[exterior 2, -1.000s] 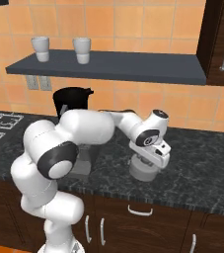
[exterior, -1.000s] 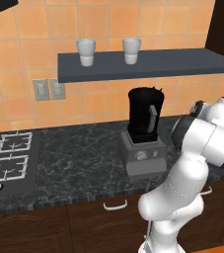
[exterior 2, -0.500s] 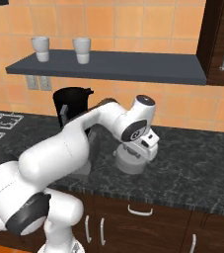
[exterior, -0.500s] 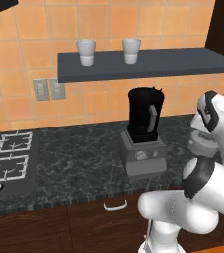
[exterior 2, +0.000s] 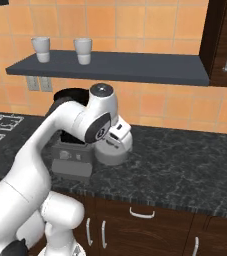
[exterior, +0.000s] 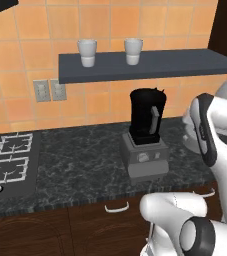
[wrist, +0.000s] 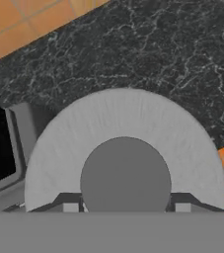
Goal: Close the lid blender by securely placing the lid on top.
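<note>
Just hand [wrist: 126, 206] pinching lid [wrist: 126, 148] by its knob, beside open-mouthed blender [exterior: 146, 131].

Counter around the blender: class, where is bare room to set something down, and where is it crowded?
Free: counter between stove and blender; also the stretch right of the lid. Crowded: beside the blender, where gripper straddles the lid's knob.

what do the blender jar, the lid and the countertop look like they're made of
Tall black blender jar: likely dark plastic or tinted glass; evenly black with faint sheen.
Light-grey round lid: looks like matte plastic; fine radial streaks, darker smooth knob at its centre.
Dark speckled countertop: polished stone such as granite or marble, by its pale veining.
</note>
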